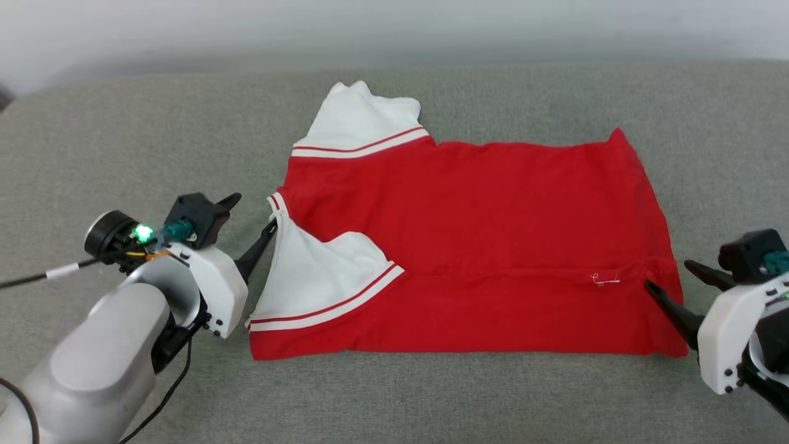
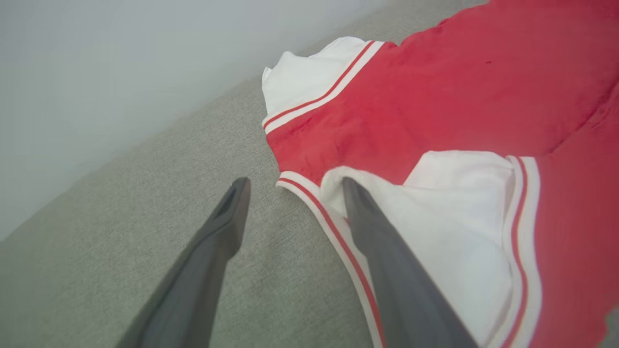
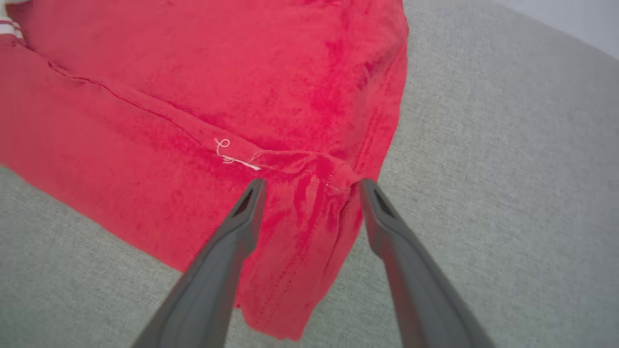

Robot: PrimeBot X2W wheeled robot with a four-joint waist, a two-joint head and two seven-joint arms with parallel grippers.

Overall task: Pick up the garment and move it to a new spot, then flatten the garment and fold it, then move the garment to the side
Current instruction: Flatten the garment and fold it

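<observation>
Presently, the garment is seen laid flat at the centre of the grey cushioned surface, sleeves toward 9 o'clock and hem toward 3 o'clock. The left gripper is placed at the garment's 9 o'clock, jaws spread wide, one finger over the white sleeve, nothing gripped. The right gripper is set at its 4 o'clock, likewise spread wide, straddling the hem corner without clamping it.

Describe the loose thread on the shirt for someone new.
On the grey cushion lies a red shirt. Follow its near fold line toward the right gripper: a small curly white thread sits there, the lone white mark on that red end.
</observation>
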